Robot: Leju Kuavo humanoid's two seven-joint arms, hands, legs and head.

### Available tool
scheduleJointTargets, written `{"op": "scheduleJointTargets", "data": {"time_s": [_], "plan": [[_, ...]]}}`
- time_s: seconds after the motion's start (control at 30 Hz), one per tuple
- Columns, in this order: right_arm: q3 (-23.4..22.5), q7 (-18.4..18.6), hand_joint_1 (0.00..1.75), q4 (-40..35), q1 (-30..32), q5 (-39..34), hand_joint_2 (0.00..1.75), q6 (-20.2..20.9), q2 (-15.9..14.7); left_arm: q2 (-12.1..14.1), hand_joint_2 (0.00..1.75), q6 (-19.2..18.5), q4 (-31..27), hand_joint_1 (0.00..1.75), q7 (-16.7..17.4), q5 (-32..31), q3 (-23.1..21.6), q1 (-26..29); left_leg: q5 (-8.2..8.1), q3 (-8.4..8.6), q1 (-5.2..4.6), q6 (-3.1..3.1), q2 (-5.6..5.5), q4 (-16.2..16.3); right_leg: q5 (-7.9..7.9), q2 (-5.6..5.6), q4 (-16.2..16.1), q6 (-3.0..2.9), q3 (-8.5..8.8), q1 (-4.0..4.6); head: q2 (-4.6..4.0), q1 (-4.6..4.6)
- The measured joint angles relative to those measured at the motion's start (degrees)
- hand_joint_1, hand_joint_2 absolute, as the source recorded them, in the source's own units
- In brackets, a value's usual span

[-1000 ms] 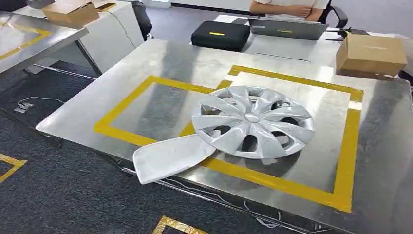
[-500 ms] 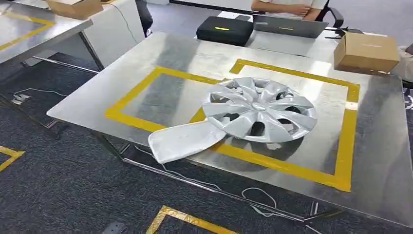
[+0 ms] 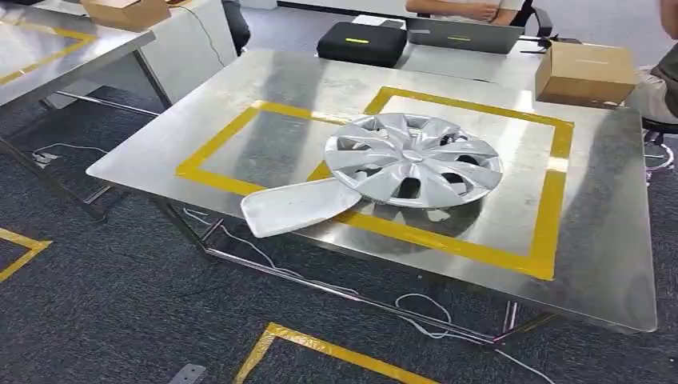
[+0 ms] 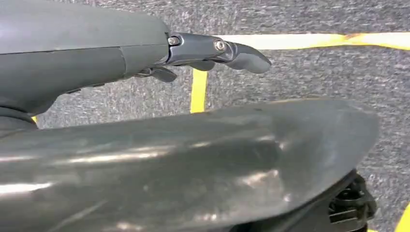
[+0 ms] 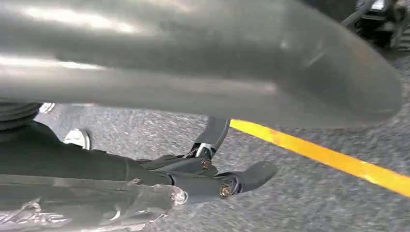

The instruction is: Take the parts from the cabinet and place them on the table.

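**Step in hand.** Two parts lie on the steel worktop (image 3: 240, 96), so the placing looks done for these; judged from the task, the robot is between deliveries. The next move likely calls for a return to the cabinet for any remaining part, with both hands free to take it.

**Wheel cover** (image 3: 413, 159). Silver, round, spoked. Lies face up at centre of the head view, inside the right-hand yellow tape rectangle (image 3: 552, 200), its left edge crossing the tape strip shared with the left-hand rectangle. Being round, it has no long axis; its hub faces upward.

**Flat panel** (image 3: 297, 206). Pale grey, elongated, with rounded ends. Lies lower left of the wheel cover, its right end tucked under or touching the cover's rim; which of the two cannot be told. Its long axis runs from lower left to upper right of the frame, and the left end overhangs the near worktop edge.

**Left hand** (image 4: 212, 50). Seen in the left wrist view over grey carpet (image 4: 314, 72) marked with yellow floor tape (image 4: 198, 89). Fingers extended and apart, holding nothing.

**Right hand** (image 5: 212, 181). Seen in the right wrist view above the carpet. Fingers loosely extended, nothing held.

**Other items.** Cardboard box (image 3: 586, 72) at the far right corner of the worktop; black case (image 3: 361, 42) and laptop (image 3: 458, 36) on the desk beyond; a seated person at upper centre, another at the right edge.
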Motion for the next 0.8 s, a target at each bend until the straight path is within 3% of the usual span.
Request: {"op": "scheduleJointTargets", "data": {"time_s": [0.13, 0.2, 0.27, 0.3, 0.33, 0.37, 0.43, 0.47, 0.53, 0.57, 0.6, 0.63, 0.7, 0.73, 0.77, 0.8], "plan": [[0.0, 0.0, 0.0, 0.0, 0.0, 0.0, 0.0, 0.0, 0.0, 0.0, 0.0, 0.0, 0.0, 0.0, 0.0, 0.0, 0.0, 0.0, -0.22, -0.06, 0.0, -0.01, 0.0, 0.2, 0.04, 0.01, 0.0, -0.03, -0.05, 0.0, 0.0, 0.0], [0.0, 0.0, 0.0, 0.0, 0.0, 0.1, 0.0, 0.0, 0.0, 0.0, 0.0, 0.0, 0.0, 0.0, 0.0, 0.0, 0.0, 0.0, -1.35, -0.35, 0.02, -0.07, -0.01, 1.1, 0.25, -0.01, 0.0, -0.19, -0.31, -0.01, 0.0, -0.15], [0.0, 0.2, 0.0, 0.0, -0.1, 0.5, 0.0, 0.0, 0.0, 0.0, 0.0, 0.0, 0.1, 0.0, 0.0, 0.1, 0.0, 0.0, -5.4, -1.7, 0.09, -0.29, -0.01, 5.4, 0.95, 0.0, 0.0, -0.43, -1.16, 0.0, 0.0, -0.44], [-0.1, 0.2, 0.0, 0.0, 0.0, 1.0, 0.0, 0.0, 0.0, 0.0, 0.0, -0.1, 0.1, 0.0, 0.1, 0.2, 0.0, -0.2, -9.95, -3.7, 0.1, -0.58, -0.01, 13.1, 2.18, -0.06, 0.1, -0.44, -2.48, 0.02, 0.0, -0.44], [-0.6, 0.0, 0.0, -0.1, 0.0, 2.0, 0.0, 0.3, 0.0, 0.1, 0.0, -0.4, 0.3, 0.0, 0.5, 0.7, 0.0, -0.2, -4.42, 0.6, 0.33, -0.77, -0.01, 11.7, 4.33, -0.07, 0.7, 0.23, -5.9, -0.07, 0.0, -0.41], [-0.8, 0.0, 0.0, -0.1, 0.0, 2.3, 0.0, 0.5, 0.0, 0.2, 0.0, -0.8, 0.4, 0.0, 0.8, 0.9, 0.0, -0.4, -3.13, 4.22, 0.42, -0.76, -0.01, 6.9, 4.77, -0.02, 1.1, 0.59, -6.65, -0.16, 0.0, -0.46], [-1.0, 0.0, 0.0, -0.5, 0.0, 2.9, 0.0, 0.9, 0.0, 0.2, 0.0, -1.3, 0.7, 0.0, 1.1, 1.4, 0.0, -0.8, -4.61, 10.38, 0.52, -0.53, -0.25, -2.1, 5.32, -0.03, 2.1, 1.26, -7.69, 0.2, 0.0, -0.61], [-1.0, 0.0, 0.0, -0.6, -0.1, 3.2, 0.0, 1.2, 0.0, 0.2, 0.0, -1.6, 0.9, 0.0, 1.2, 1.5, 0.0, -1.1, -5.55, 10.26, 0.42, 0.21, -0.29, -3.0, 6.06, -0.06, 2.3, 1.67, -8.21, 0.33, 0.0, -0.46], [-1.3, 0.0, 0.0, -0.6, -0.2, 3.4, 0.0, 1.4, 0.0, 0.2, 0.0, -1.8, 1.1, 0.0, 1.4, 1.7, 0.1, -0.9, -4.99, 9.17, 0.1, 1.12, -0.29, -2.3, 7.18, -0.07, 2.0, 2.13, -8.69, 0.09, 0.0, -0.55], [-1.5, 0.0, 0.0, -0.6, 0.1, 3.5, 0.0, 1.4, 0.0, 0.2, 0.0, -1.8, 1.2, 0.0, 1.5, 1.8, 0.1, -0.7, -4.41, 8.65, 0.31, 1.92, 0.02, -2.3, 7.01, 0.0, 2.2, 2.46, -9.1, -0.14, 0.0, -0.57], [-1.5, 0.0, 0.0, -0.6, 0.3, 3.6, 0.0, 1.5, 0.0, 0.3, 0.0, -1.8, 1.2, 0.0, 1.6, 1.8, 0.1, -0.5, -3.86, 8.18, 0.22, 2.41, 0.11, -2.3, 4.51, -0.12, 3.4, 2.73, -9.67, -0.22, 0.0, -0.46], [-1.6, 0.1, 0.0, -0.6, 0.5, 3.6, 0.0, 1.6, 0.0, 0.3, 0.0, -1.8, 1.3, 0.0, 1.6, 1.8, 0.2, -0.5, -3.27, 7.55, 0.17, 2.9, 0.13, -2.3, 0.79, -0.11, 6.5, 2.97, -10.42, -0.23, 0.0, -0.33], [-1.6, 0.1, 0.0, -0.6, 0.4, 3.7, 0.0, 1.8, 0.0, 0.4, 0.0, -1.9, 1.4, 0.0, 1.7, 1.8, 0.2, -0.6, -1.91, 5.93, -0.12, 3.13, 0.13, -2.3, -5.22, -0.07, 15.7, 3.2, -12.7, -0.2, 0.0, -0.09], [-1.7, 0.1, 0.0, -0.6, 0.3, 3.9, 0.0, 1.8, 0.0, 0.4, 0.0, -1.9, 1.5, 0.0, 1.7, 1.8, 0.2, -0.6, -1.28, 5.06, -0.27, 3.19, 0.14, -2.2, -6.46, -0.06, 19.1, 3.2, -13.23, -0.19, 0.0, -0.04], [-1.8, 0.0, 0.0, -0.6, 0.3, 4.0, 0.0, 1.8, -0.1, 0.5, 0.0, -2.0, 1.6, 0.0, 1.6, 1.8, 0.2, -0.5, -0.62, 4.14, -0.4, 3.18, 0.17, -2.1, -5.73, -0.06, 20.5, 3.06, -12.78, -0.15, 0.0, -0.09], [-1.8, -0.5, 0.0, -0.6, 0.3, 4.4, 0.0, 1.7, -0.1, 0.5, 0.0, -2.1, 1.7, 0.0, 1.4, 1.9, 0.2, -0.5, 0.04, 3.28, -0.51, 3.17, 0.18, -2.0, -3.64, -0.06, 19.4, 2.85, -11.09, -0.05, 0.0, -0.06]]}}
